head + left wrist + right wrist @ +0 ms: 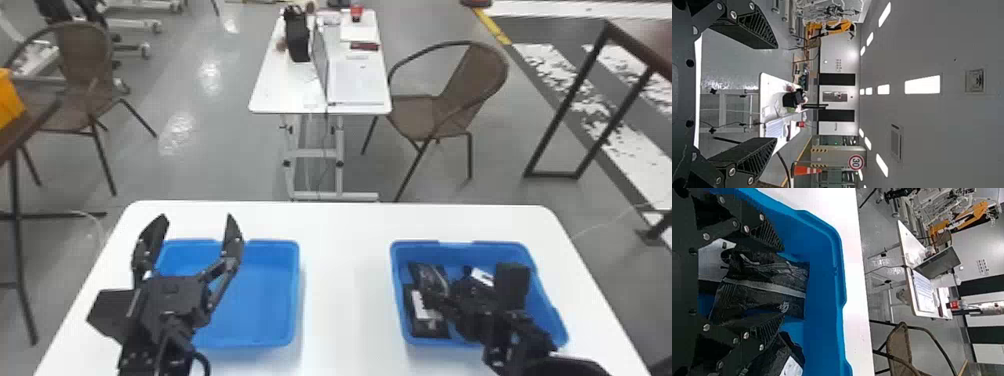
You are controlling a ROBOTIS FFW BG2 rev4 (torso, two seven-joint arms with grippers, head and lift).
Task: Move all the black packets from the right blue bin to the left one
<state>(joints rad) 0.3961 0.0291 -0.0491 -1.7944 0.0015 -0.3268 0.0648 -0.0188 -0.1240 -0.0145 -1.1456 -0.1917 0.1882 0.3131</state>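
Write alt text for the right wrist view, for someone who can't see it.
A black packet in a blue bin lies between the right gripper's open fingers. A second packet with a white label lies beside it; a laptop and chair stand beyond.

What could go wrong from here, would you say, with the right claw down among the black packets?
Closing the right claw might also pinch the labelled packet lying close beside the packet between its fingers. That middle packet looks soft and creased, so it could fold or slip. The left claw hangs by the left bin and may obstruct the drop.
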